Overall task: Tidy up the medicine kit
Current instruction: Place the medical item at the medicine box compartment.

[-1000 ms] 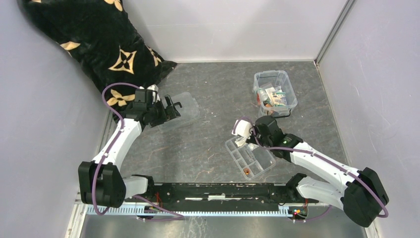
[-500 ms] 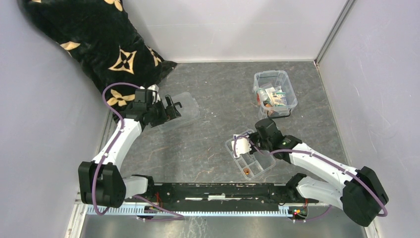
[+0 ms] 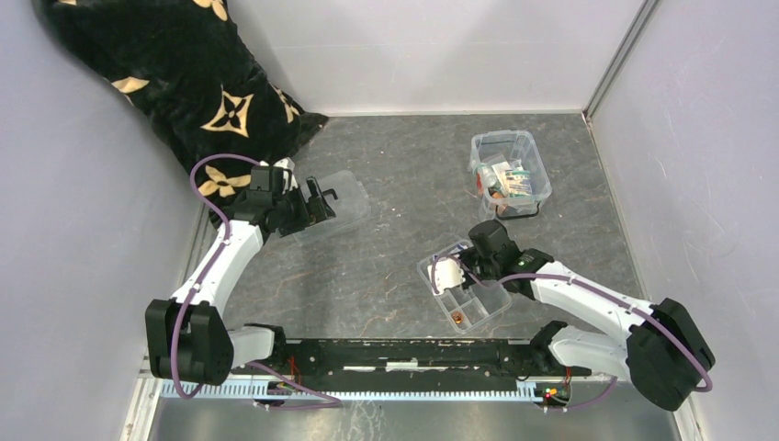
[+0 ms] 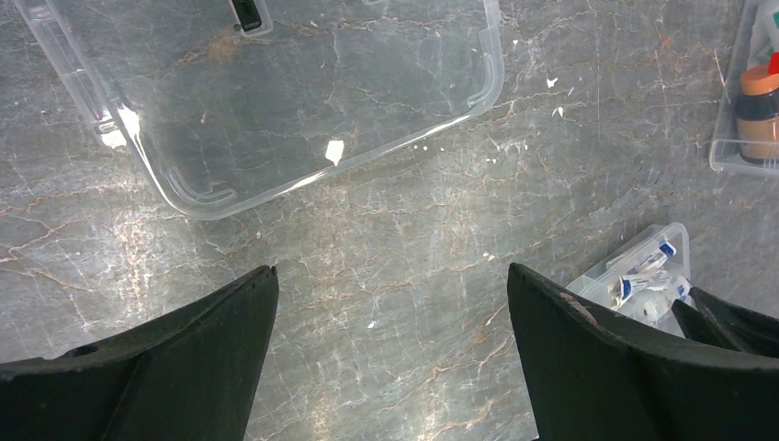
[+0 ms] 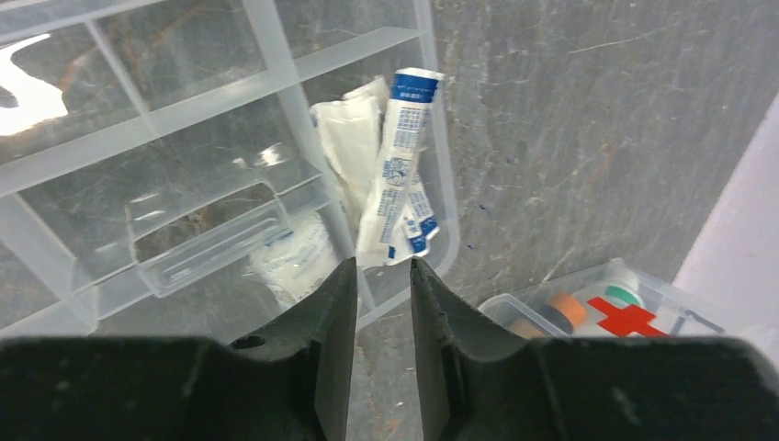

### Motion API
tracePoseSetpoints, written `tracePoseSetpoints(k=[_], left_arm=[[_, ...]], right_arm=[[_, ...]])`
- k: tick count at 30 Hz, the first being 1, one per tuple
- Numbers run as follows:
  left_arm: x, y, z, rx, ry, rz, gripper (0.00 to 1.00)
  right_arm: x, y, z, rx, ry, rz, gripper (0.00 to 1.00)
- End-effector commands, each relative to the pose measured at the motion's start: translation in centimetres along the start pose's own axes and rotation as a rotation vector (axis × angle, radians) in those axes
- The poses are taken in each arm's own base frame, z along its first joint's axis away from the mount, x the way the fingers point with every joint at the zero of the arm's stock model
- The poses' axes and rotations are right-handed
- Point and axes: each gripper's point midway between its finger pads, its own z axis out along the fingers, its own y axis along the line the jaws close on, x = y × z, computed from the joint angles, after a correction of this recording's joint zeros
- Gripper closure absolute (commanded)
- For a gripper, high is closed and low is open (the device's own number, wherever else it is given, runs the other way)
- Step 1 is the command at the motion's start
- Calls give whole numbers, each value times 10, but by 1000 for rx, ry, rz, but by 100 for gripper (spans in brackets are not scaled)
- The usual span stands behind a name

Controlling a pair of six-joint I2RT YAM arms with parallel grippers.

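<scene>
Medicine kit (image 3: 511, 175) at upper right of overhead view, on grey table (image 3: 395, 165), top off, items inside. Red cross shows on it in right wrist view. Lid (image 3: 347, 195) flat on table left of centre, well apart from kit. Left gripper (image 4: 390, 358) just beside lid, fingers spread wide, nothing between. Right gripper (image 5: 383, 285) low over divided tray (image 3: 482, 310), lower centre. Its fingers nearly together, narrow slit left. Blue-white sachets (image 5: 400, 175) in tray compartment, lower ends at slit; cannot tell if pinched. Black patterned cloth (image 3: 174, 73) upper left.

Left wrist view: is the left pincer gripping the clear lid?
No, the left pincer hangs open over bare tabletop; the clear lid lies flat beyond it.
</scene>
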Motion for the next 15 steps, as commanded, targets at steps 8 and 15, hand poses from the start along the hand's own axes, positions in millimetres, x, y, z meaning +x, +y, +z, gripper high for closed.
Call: tracePoseSetpoints(k=[8,15], left_arm=[[-7,-1,-4,9,-44,49,0],[-9,-2,-4,9,-47,41,0]], right_arm=[[-27,-69,-36,317,-107,191,57],[-35,-93,-66,505,-236,941,68]])
